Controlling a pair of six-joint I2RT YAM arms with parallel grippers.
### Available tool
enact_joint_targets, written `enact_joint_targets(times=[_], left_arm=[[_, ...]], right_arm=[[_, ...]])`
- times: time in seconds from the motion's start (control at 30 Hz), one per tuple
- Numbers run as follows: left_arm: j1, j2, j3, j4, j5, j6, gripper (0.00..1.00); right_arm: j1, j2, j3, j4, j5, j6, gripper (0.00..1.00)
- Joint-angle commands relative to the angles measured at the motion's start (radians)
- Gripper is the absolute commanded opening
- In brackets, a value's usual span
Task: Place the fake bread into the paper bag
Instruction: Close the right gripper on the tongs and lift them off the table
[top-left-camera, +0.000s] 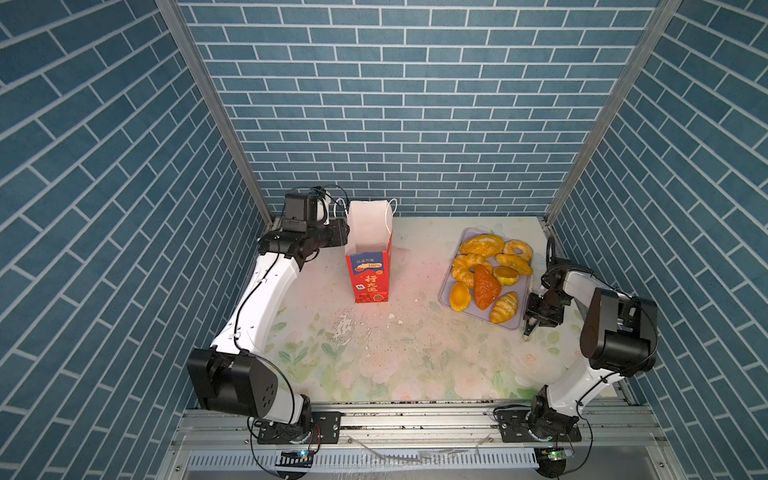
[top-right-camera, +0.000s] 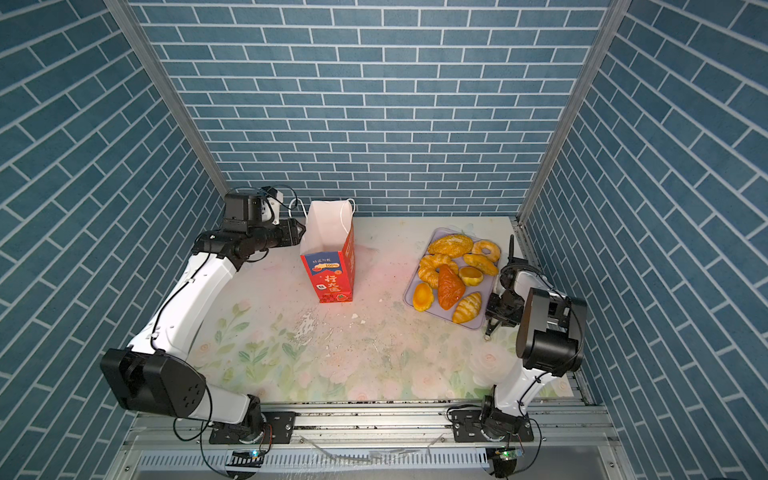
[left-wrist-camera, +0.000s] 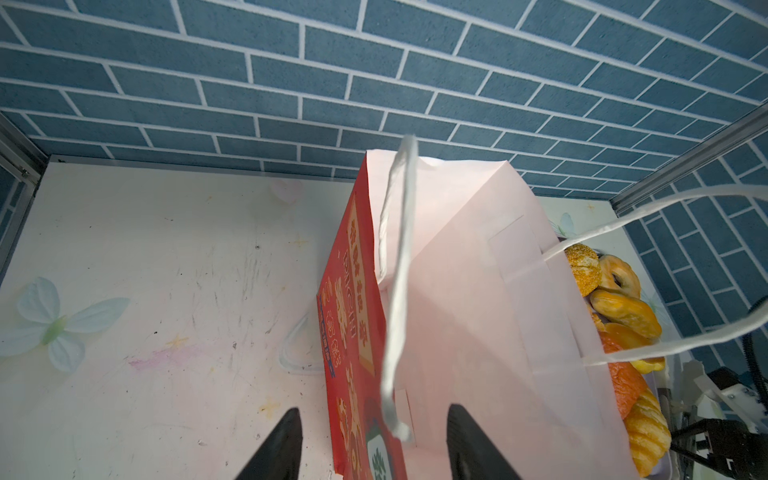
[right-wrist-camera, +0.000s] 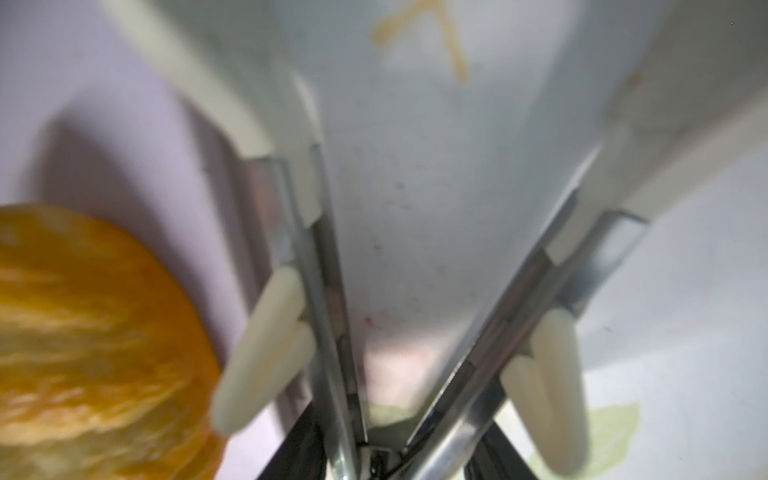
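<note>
Two hands gape: left hand (left-wrist-camera: 374, 409) straddles the "100%" paper bag (top-left-camera: 372, 274), right hand (top-left-camera: 528, 330) beside fake bread (top-left-camera: 486, 286).

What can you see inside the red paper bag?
The paper bag shows only white lining, with one finger of the left gripper just inside its rim. Nothing else is visible; the bottom is hidden by the bag's walls.

Upright red paper bag (top-left-camera: 372, 274), golden fake bread (top-left-camera: 486, 286) well apart.
</note>
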Motion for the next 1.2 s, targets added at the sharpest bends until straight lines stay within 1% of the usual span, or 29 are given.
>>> enact_joint_targets(times=[0.0,0.13,0.33,0.43,0.53,0.67,0.77,0.9,0.93,1.17], left_arm=[[0.005,-0.034,-0.013,0.010,0.003,-0.002,0.57],[0.007,-0.042,-0.011,0.006,0.000,0.002,0.57],[0.007,-0.050,-0.009,0.003,-0.001,0.002,0.57],[0.007,-0.052,-0.009,0.001,0.001,0.003,0.57],[0.007,-0.057,-0.013,0.002,0.004,0.002,0.57],[0.007,-0.060,-0.019,0.006,0.004,0.003,0.57],[0.007,-0.057,-0.017,0.002,0.003,0.006,0.57],[0.008,-0.056,-0.017,-0.001,0.002,0.008,0.57],[0.009,-0.056,-0.016,0.000,0.003,0.008,0.57],[0.014,-0.058,-0.019,-0.002,0.003,0.008,0.57]], right_arm=[[0.042,0.057,-0.008,-0.002,-0.120,-0.121,0.48],[0.054,0.061,-0.001,-0.016,-0.112,-0.145,0.48],[0.048,0.047,-0.002,-0.039,-0.021,-0.121,0.48],[0.034,0.041,-0.004,-0.042,-0.003,-0.072,0.56],[0.022,0.026,-0.012,-0.039,-0.001,0.005,0.60],[0.017,-0.009,-0.046,0.000,-0.024,0.117,0.68],[0.017,-0.015,-0.050,0.000,-0.020,0.154,0.71],[0.013,-0.008,-0.041,-0.033,-0.001,0.133,0.71],[0.010,-0.006,-0.040,-0.041,0.029,0.125,0.71],[-0.024,-0.039,-0.076,-0.059,0.060,0.099,0.71]])
